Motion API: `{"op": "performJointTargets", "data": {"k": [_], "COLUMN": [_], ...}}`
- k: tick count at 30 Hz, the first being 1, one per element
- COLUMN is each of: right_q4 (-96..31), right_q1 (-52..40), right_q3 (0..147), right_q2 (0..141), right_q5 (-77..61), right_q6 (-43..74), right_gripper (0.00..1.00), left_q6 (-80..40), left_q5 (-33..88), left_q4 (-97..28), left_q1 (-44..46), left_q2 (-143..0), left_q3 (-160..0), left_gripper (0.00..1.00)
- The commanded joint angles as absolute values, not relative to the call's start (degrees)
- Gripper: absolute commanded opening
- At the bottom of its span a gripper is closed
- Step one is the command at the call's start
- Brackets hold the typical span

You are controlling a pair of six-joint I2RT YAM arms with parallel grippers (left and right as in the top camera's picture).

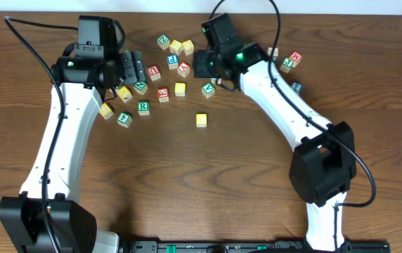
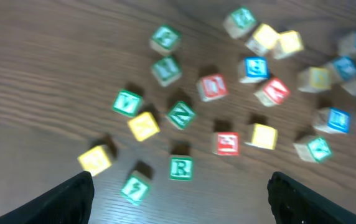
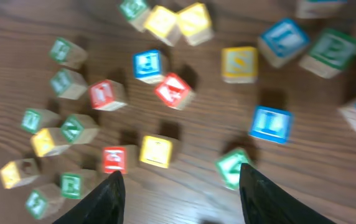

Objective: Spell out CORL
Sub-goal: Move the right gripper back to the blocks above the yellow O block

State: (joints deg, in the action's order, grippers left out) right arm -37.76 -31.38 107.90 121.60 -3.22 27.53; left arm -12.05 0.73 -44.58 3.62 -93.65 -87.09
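Both spread and empty: left end effector [image 2: 181, 186], right end effector [image 3: 182, 177]; R block [image 2: 180, 168] judged light, rigid wood, so pinch 2 opposite flat faces.

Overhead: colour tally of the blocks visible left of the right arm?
Green blocks: 5
Yellow blocks: 6
Red blocks: 3
Blue block: 1
Total: 15 in view
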Motion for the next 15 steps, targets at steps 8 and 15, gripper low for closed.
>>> {"op": "performJointTargets", "data": {"k": [8, 15], "right_q4": [-31.1, -29.9], "right_q1": [-36.9, -37.2], "right_q3": [109.1, 109.1], "right_q2": [130.8, 135.2], "right_q5": [1.0, 1.4], "right_q6": [32.2, 32.8], "right_gripper": [0.54, 0.55], "left_q6": [-14.3, -14.3], "left_q5": [-4.3, -4.4], "left_q4": [-45.1, -46.0], "left_q1": [-3.7, -4.8], "left_q2": [-94.4, -94.4], "left_q3": [-87.4, -87.4], "left_gripper": [0.88, 0.88]}}
